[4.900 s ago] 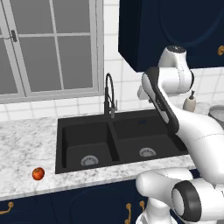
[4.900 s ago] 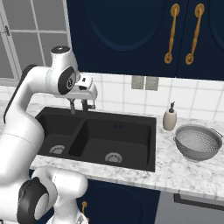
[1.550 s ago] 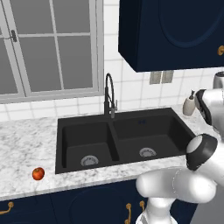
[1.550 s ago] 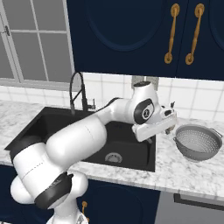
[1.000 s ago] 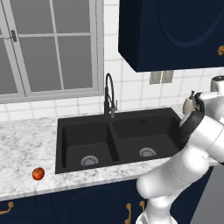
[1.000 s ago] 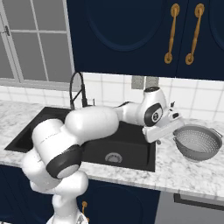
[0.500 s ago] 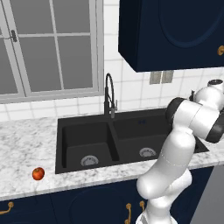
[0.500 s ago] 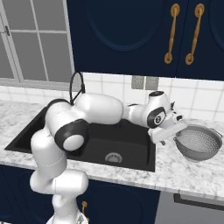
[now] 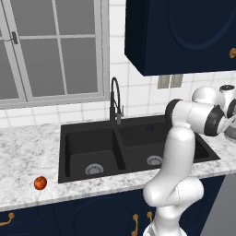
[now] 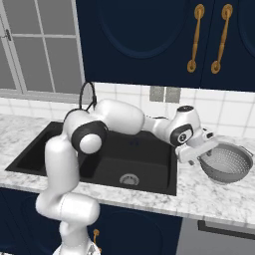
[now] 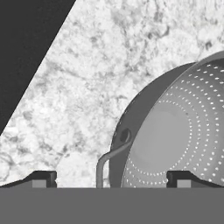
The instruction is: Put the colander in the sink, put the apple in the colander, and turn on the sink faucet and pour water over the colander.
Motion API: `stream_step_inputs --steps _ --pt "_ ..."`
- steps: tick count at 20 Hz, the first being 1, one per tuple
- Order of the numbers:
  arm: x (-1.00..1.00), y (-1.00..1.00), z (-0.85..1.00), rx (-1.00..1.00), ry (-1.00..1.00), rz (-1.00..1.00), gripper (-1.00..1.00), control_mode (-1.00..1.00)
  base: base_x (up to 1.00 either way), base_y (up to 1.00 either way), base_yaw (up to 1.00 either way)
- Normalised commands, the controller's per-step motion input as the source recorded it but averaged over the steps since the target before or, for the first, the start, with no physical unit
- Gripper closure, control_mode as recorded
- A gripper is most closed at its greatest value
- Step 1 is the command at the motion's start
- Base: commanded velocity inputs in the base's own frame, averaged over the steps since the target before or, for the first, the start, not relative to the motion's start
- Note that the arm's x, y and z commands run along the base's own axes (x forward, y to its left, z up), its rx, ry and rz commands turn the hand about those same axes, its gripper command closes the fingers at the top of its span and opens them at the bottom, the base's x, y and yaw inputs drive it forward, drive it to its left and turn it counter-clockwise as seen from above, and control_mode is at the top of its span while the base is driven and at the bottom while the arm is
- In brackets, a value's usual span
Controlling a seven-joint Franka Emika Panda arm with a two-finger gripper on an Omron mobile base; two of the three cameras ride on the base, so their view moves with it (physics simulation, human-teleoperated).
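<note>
The colander (image 10: 228,162), a round grey perforated bowl, sits on the marble counter right of the sink (image 10: 60,149). My gripper (image 10: 205,146) hangs open at its left rim, with the rim and wire handle between the fingers. In the hand view the gripper (image 11: 113,180) straddles the colander (image 11: 175,135) rim and its small wire handle (image 11: 109,158), one fingertip (image 11: 41,179) over the counter and the other over the bowl. The apple (image 9: 40,183) lies on the counter left of the sink (image 9: 87,143). No water comes from the black sink faucet (image 9: 114,99), which stands behind the divider.
The arm stretches across the right basin toward the counter's right end. Two silver drains (image 9: 94,169) show in the basins. Dark blue wall cabinets (image 10: 149,40) hang above. The marble counter (image 11: 87,87) runs between the sink's edge and the colander.
The arm has reached further right, and the hand has settled lower at the colander's left rim. The jaws stayed open; colander and apple have not moved.
</note>
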Motion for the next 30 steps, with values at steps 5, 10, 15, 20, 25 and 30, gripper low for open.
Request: stream_step_inputs --steps 5,10,15,20,25,30 --pt "0.23 -0.2 -0.19 0.0 0.0 0.0 -1.0 -1.0 0.0 0.0 0.0" --pt "0.04 -0.18 -0.21 0.0 0.0 0.0 -1.0 -1.0 0.0 0.0 0.0" --pt "-0.01 -0.03 -0.42 0.0 0.0 0.0 1.0 -1.0 0.0 0.0 0.0" --pt "-0.02 0.0 -0.41 0.0 0.0 0.0 1.0 -1.0 0.0 0.0 0.0" --pt "-0.31 0.19 -0.08 0.03 0.0 0.01 1.0 -1.0 0.0 0.0 0.0" --pt "-0.45 0.44 0.25 0.02 0.0 0.04 1.0 -1.0 0.0 0.0 0.0"
